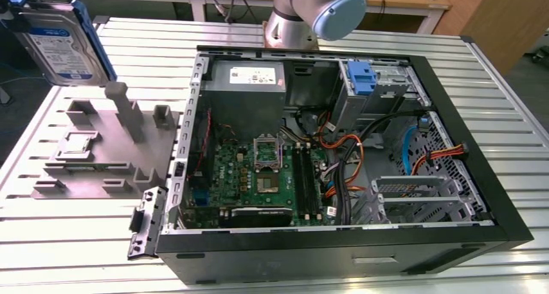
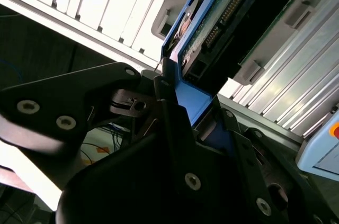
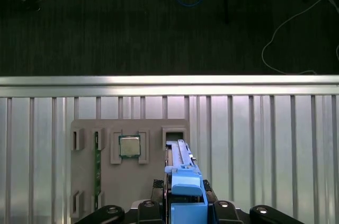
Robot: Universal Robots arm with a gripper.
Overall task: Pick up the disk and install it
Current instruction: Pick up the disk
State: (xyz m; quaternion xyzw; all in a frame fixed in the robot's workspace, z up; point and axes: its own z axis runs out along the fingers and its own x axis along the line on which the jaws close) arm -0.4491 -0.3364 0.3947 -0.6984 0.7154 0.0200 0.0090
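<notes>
We see the disk (image 1: pixel 58 44) held in the air over the counter's (image 1: pixel 69 236) far corner at the exterior view's left, above and apart from the grey fixture (image 1: pixel 90 156) and well apart from the open case (image 1: pixel 343 242). It stands on edge with its long axis near upright, the top leaning a little toward the exterior view's left. Its white-and-blue label faces that camera, and the print is too small for us to read. The tool (image 3: pixel 185 195) is clamped on the disk's blue carrier, pressing it from both sides. In the first wrist view the disk shows edge-on, its long axis running straight away from the tool toward the fixture, where a chip (image 3: pixel 129 146) sits in a pocket. Bare slats lie open on either side, and past the counter's edge rail is dark floor (image 3: pixel 106 23). In the second wrist view we see the disk's circuit-board side and connector pins. Inside the case, a metal cage (image 1: pixel 420 197) stands toward the near side at the exterior view's right. A blue latch (image 1: pixel 364 78) stands upright at the far side, near a grey box (image 1: pixel 249 82) with a white label.
</notes>
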